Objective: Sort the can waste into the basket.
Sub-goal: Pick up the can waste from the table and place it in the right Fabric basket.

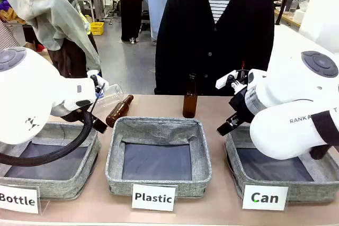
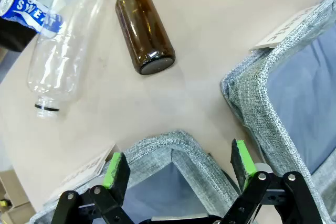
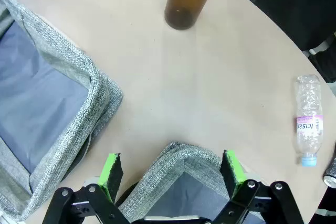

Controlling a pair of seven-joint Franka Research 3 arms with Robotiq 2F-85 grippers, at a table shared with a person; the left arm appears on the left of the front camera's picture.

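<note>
The left gripper point(image 2: 178, 163) holds its two black fingers wide apart, the green pads facing each other with nothing between them. It hangs over a rounded corner of the grey woven "Bottle" basket point(image 1: 79, 170) at the near left. Beyond this corner, on the smooth beige table point(image 2: 210, 45), a clear plastic bottle point(image 2: 63, 51) with a thin transparent wall and a dark ring at its neck lies on its side. Near it lies a brown glass bottle point(image 2: 143, 30), also on its side. The blue and white can point(image 2: 29, 6), a small cylinder lettered "SWEAT", stands at the far left, just beside the clear bottle.

The right gripper point(image 3: 170, 171) is also spread open and empty, above a corner of the "Can" basket point(image 1: 312, 191). This is a rectangular grey fabric box with a flat dark floor, at the near right. The "Plastic" basket point(image 1: 159, 178) stands in the middle. Beyond it an upright brown bottle point(image 1: 189, 99) stands in front of the person point(image 1: 214, 30). A crumpled clear bottle with a pink label point(image 3: 308, 121) lies further right.
</note>
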